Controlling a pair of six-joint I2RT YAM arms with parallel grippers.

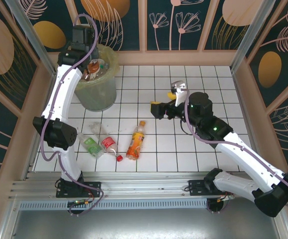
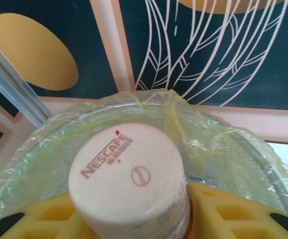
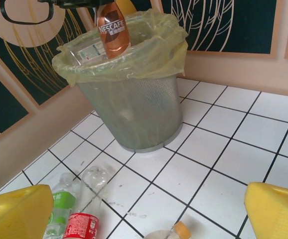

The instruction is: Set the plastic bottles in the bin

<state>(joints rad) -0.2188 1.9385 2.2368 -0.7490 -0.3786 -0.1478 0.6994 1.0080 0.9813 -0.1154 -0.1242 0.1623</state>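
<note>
While left claw clamps Nescafe bottle above bin mouth: centre bottle inside rim first, then part fingers and let it fall straight. Right claw spread, empty, over tiles. More bottles lie there.

White arms, black joints, yellow pincer fingers
</note>
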